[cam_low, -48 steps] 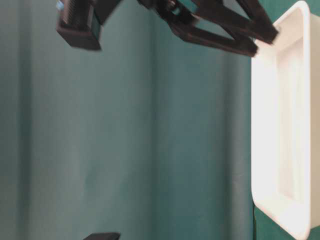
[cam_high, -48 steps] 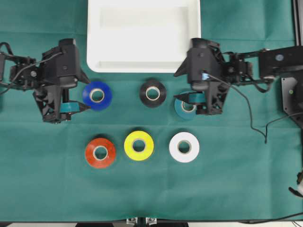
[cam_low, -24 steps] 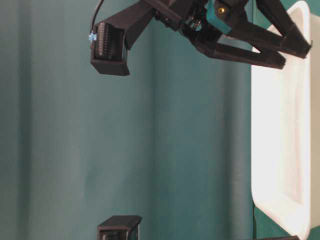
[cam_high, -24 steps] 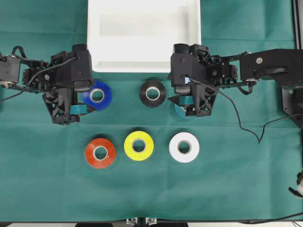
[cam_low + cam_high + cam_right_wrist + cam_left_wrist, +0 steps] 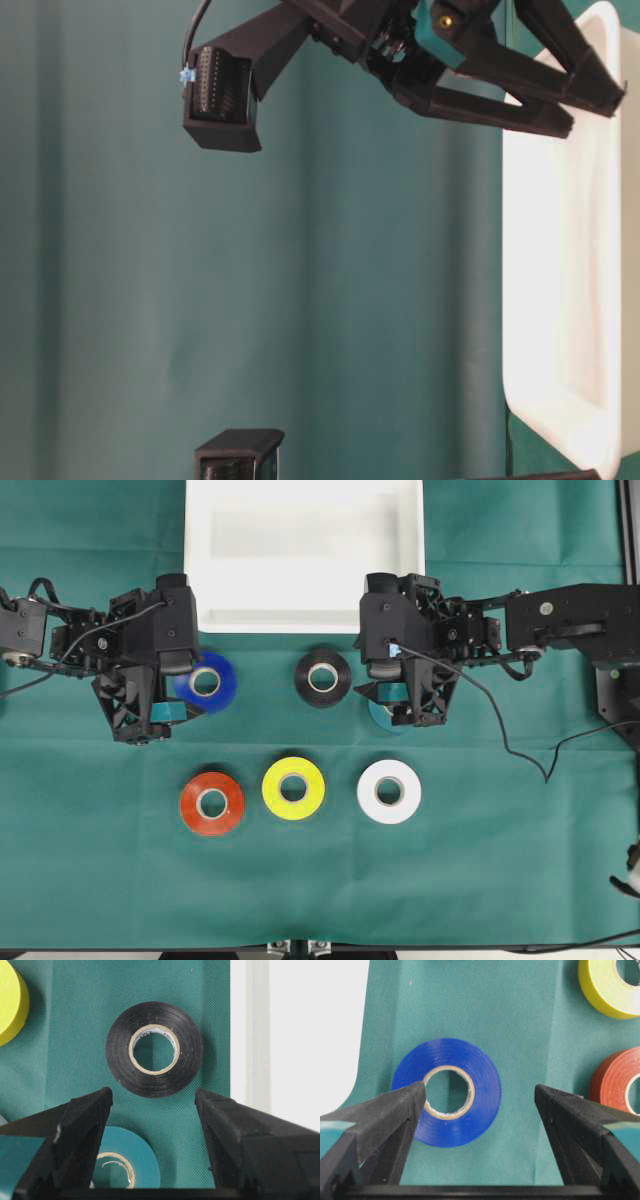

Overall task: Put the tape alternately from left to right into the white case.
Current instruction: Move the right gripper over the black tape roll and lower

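Observation:
Six rolls of tape lie flat on the green cloth: blue (image 5: pixel 205 682), black (image 5: pixel 323 678), teal (image 5: pixel 383 717), red (image 5: pixel 211 803), yellow (image 5: pixel 293 787) and white (image 5: pixel 389 791). The white case (image 5: pixel 303 610) stands behind them with nothing in it. My left gripper (image 5: pixel 185 687) is open at the blue roll (image 5: pixel 447 1092). One of its fingers (image 5: pixel 395 1115) covers that roll's edge on the case side. My right gripper (image 5: pixel 362 670) is open too and hangs over the teal roll (image 5: pixel 127 1160), half hiding it. The black roll (image 5: pixel 154 1049) lies just ahead of its fingertips.
Green cloth (image 5: pixel 500 860) covers the whole table. A black cable (image 5: pixel 520 740) trails from the right arm across the cloth. The right arm's base (image 5: pixel 615 680) stands at the right edge. The case's rim (image 5: pixel 250 1035) runs close beside the right gripper's outer finger.
Over the last second the left gripper slid right, up to the blue roll. The right gripper slid left over the teal roll. Both stayed open and have hardly moved lately.

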You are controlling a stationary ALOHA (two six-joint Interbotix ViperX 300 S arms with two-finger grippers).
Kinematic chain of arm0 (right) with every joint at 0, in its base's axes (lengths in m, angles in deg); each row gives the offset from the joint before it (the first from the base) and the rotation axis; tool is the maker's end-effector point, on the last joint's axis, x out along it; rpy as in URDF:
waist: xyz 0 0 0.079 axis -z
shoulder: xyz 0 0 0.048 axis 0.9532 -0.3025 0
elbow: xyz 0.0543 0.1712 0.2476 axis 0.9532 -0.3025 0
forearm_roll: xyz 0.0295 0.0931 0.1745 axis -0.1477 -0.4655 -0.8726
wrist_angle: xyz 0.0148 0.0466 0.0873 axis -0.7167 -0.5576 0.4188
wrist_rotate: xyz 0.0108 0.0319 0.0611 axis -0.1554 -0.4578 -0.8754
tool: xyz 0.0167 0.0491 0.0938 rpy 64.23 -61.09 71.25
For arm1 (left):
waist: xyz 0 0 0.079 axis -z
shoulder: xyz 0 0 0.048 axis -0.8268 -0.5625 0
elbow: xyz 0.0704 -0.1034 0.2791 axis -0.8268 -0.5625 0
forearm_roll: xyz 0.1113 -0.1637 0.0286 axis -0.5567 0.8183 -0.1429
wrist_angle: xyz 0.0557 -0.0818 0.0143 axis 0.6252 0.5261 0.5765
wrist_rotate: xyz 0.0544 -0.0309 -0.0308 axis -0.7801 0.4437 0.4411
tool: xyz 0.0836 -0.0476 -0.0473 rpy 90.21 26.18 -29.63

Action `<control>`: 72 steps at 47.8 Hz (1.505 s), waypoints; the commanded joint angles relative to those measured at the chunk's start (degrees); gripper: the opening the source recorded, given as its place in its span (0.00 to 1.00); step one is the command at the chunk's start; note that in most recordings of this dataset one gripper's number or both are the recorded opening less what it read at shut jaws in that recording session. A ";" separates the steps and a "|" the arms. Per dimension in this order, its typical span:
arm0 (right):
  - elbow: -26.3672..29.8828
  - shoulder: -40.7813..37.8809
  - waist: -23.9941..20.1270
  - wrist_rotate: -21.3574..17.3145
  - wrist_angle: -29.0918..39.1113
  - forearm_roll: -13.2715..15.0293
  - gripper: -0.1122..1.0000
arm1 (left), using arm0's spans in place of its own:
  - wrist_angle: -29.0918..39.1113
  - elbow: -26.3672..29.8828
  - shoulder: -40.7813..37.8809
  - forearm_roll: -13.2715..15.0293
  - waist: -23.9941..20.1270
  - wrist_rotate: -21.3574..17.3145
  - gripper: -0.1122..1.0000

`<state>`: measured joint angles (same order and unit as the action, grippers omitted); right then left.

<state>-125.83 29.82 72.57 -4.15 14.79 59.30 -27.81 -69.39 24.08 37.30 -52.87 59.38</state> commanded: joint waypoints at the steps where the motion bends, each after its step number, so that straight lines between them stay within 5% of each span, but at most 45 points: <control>1: 1.23 0.53 -0.18 0.00 -0.44 -0.09 0.75 | -0.26 1.32 0.62 -0.09 0.00 0.00 0.72; 72: 8.00 -13.80 -2.11 -1.14 -2.64 0.18 0.75 | -0.26 1.23 0.62 0.00 -0.26 0.09 0.72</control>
<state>-118.98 15.59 70.64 -5.21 13.30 59.30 -27.81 -69.39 24.17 37.30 -52.87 59.38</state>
